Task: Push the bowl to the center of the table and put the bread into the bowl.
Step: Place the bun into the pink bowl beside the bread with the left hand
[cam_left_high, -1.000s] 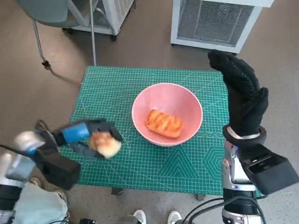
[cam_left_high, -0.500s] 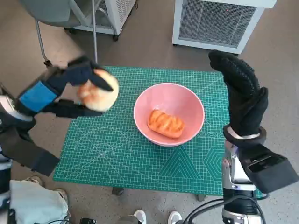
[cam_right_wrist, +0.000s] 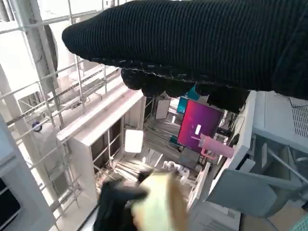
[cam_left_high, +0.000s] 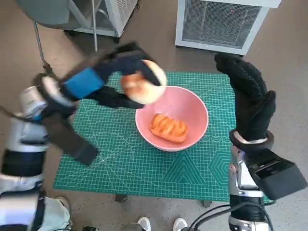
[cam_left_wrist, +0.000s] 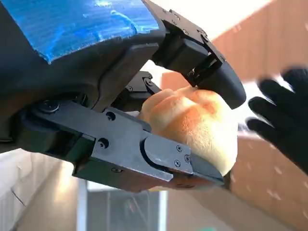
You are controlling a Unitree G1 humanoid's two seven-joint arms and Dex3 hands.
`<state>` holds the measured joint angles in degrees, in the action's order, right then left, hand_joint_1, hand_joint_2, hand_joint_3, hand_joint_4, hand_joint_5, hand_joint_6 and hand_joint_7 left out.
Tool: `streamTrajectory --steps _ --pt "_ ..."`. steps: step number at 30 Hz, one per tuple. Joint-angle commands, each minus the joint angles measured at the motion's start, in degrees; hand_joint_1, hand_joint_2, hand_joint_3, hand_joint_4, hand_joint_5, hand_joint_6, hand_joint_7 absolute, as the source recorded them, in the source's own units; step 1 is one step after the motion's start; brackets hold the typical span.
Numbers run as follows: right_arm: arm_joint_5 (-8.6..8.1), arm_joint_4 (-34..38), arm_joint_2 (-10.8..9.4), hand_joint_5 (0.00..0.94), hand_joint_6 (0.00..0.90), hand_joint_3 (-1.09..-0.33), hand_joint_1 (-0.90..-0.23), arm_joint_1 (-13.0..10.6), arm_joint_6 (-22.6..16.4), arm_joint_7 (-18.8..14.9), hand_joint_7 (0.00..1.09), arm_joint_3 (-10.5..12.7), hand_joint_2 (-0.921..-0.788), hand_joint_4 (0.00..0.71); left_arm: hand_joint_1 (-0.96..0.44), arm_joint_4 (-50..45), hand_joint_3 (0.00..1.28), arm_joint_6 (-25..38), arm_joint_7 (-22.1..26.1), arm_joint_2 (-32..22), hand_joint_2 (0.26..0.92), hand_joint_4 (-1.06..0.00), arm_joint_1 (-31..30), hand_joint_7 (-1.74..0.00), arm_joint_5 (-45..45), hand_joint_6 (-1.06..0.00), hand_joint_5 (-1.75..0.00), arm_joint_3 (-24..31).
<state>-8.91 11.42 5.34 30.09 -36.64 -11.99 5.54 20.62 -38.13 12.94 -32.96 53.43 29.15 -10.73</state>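
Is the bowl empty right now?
No. The pink bowl already holds one glazed bread piece; the left hand grips a round bun above its rim.

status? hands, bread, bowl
Left hand holds a round bread roll above the pink bowl rim. Right hand raised, empty. Striped bread already inside. Nothing blocking.

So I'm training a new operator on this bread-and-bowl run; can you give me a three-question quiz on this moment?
1. True or false: the round pale bread roll lies on the green cutting mat.
2. Which hand grips that roll: A the blue-taped black left hand, B the black knitted-glove right hand?
3. Fill in: inside the pink bowl there lies a glazed, browned ____.

Key: 1 false, the left hand holds it up near the bowl's rim. 2 A. 3 bread piece.
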Motion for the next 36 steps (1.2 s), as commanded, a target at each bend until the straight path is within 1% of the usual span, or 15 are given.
streamTrajectory --steps 1,6,8,10,12,13,14,15,16,17,18,20,24,31,36 --pt "-0.25 0.04 -0.22 0.150 -0.001 -0.635 -0.453 -1.44 0.40 0.12 0.77 -0.05 -0.921 0.289 0.00 6.38 0.08 -0.12 -1.07 2.88 0.920 -0.63 4.58 -1.19 4.25 -0.66 -1.17 -4.23" --pt "-0.55 -0.27 -0.06 0.158 -0.001 -0.633 -0.456 -1.78 0.40 -0.02 0.77 0.17 -0.921 0.292 0.00 15.20 0.10 -0.14 -2.49 5.84 0.921 -0.60 7.82 -1.24 7.68 -0.64 -1.17 -8.15" --pt "-0.76 -0.49 0.03 0.160 -0.001 -0.631 -0.459 -1.97 0.45 -0.08 0.77 0.30 -0.921 0.291 0.00 18.85 0.10 1.69 -1.80 7.34 0.921 -0.61 8.78 -1.24 8.89 -0.64 -1.16 -9.82" --pt "-0.82 -0.76 0.00 0.162 -0.001 -0.629 -0.462 -2.19 0.49 -0.04 0.77 0.33 -0.921 0.291 0.00 20.88 0.14 4.28 -0.35 8.54 0.921 -0.56 9.16 -1.29 9.34 -0.60 -1.20 -10.88" --pt "-0.82 -0.93 -0.02 0.165 -0.001 -0.627 -0.464 -2.34 0.52 -0.01 0.77 0.33 -0.921 0.291 0.00 21.62 0.23 6.08 0.70 9.15 0.921 -0.43 9.30 -1.37 9.30 -0.53 -1.31 -11.39" --pt "-0.76 -1.04 -0.07 0.165 -0.001 -0.627 -0.465 -2.46 0.50 0.05 0.77 0.31 -0.921 0.291 0.00 21.34 0.24 8.03 1.97 9.56 0.921 -0.41 9.03 -1.39 9.32 -0.52 -1.33 -11.64" --pt "-0.70 -1.12 -0.11 0.166 -0.001 -0.626 -0.465 -2.54 0.49 0.09 0.77 0.29 -0.921 0.290 -0.12 21.10 0.27 9.31 2.77 9.79 0.921 -0.37 8.86 -1.43 9.30 -0.48 -1.07 -11.84" --pt "-0.64 -1.20 -0.13 0.167 -0.001 -0.626 -0.465 -2.65 0.46 0.15 0.77 0.30 -0.921 0.290 -0.17 20.45 0.28 11.48 4.03 10.20 0.921 -0.37 8.37 -1.45 9.43 -0.46 -0.94 -12.20" --pt "-0.61 -1.26 -0.15 0.168 -0.001 -0.625 -0.466 -2.72 0.45 0.18 0.77 0.31 -0.921 0.290 -0.20 19.91 0.24 13.02 4.92 10.46 0.912 -0.34 8.01 -1.15 9.49 -0.40 -0.67 -12.46" --pt "-0.55 -1.35 -0.19 0.169 -0.001 -0.625 -0.466 -2.83 0.44 0.25 0.77 0.32 -0.921 0.290 -0.22 18.82 0.19 14.73 5.98 10.68 0.915 -0.35 7.27 -0.87 9.52 -0.41 -0.45 -12.75" --pt "-0.51 -1.42 -0.22 0.170 -0.001 -0.625 -0.466 -2.90 0.44 0.30 0.77 0.33 -0.921 0.289 -0.28 17.96 0.16 15.96 6.74 10.81 0.917 -0.32 6.72 -0.64 9.50 -0.40 -0.29 -12.94" --pt "-0.40 -1.43 -0.26 0.171 -0.001 -0.625 -0.466 -2.99 0.42 0.43 0.77 0.38 -0.921 0.288 -0.36 15.61 0.13 18.02 8.09 10.88 0.919 -0.26 5.19 -0.43 9.37 -0.38 -0.15 -13.23" --pt "-0.04 -1.41 -0.41 0.174 -0.001 -0.624 -0.466 -3.03 0.47 0.86 0.76 0.45 -0.921 0.287 -0.52 13.76 0.12 17.29 7.70 10.62 0.921 -0.18 2.48 -0.22 8.02 -0.32 -0.03 -13.13" --pt "0.22 -1.29 -0.51 0.179 -0.001 -0.622 -0.464 -2.92 0.55 1.37 0.76 0.38 -0.921 0.285 -0.63 11.26 0.17 16.83 8.02 10.51 0.921 -0.13 -0.66 -0.15 4.44 -0.30 0.00 -11.26" --pt "0.62 -1.62 -0.72 0.182 -0.001 -0.625 -0.460 -2.97 0.62 1.81 0.76 0.08 -0.921 0.283 -0.64 6.15 0.23 19.26 10.73 10.38 0.921 -0.12 -4.36 -0.15 -0.65 -0.34 0.00 -8.60"
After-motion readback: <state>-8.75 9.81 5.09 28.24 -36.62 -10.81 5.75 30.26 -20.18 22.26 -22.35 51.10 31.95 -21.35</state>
